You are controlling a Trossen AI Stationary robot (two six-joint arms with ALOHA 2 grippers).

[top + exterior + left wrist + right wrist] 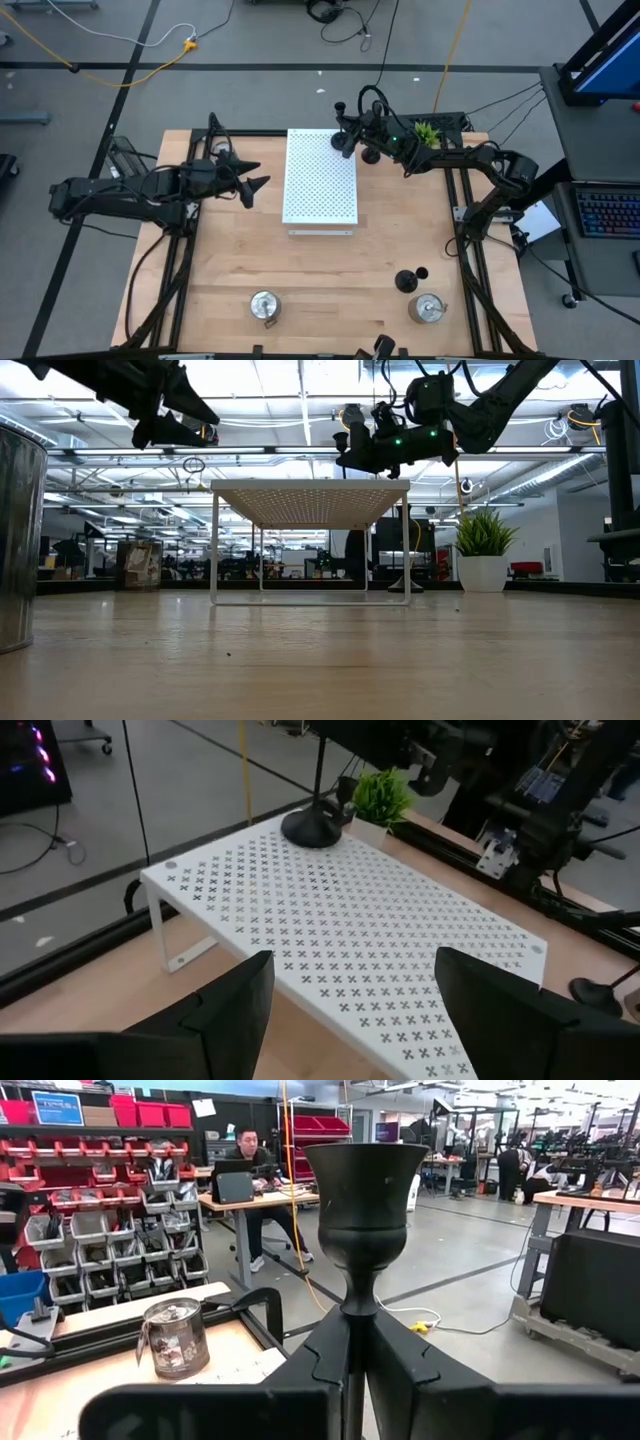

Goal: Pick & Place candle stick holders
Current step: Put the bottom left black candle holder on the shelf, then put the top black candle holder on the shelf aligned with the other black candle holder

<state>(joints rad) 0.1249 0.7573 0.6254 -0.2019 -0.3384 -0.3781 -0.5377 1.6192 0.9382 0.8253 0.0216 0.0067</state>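
One black holder (364, 1220) | clamped upright in right end effector (356, 1342)

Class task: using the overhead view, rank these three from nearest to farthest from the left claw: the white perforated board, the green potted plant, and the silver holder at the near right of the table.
Measured from the left claw:
1. White perforated board: just beside the claw, mid-table.
2. Green potted plant: far edge, right side.
3. Silver holder: near edge, right side.
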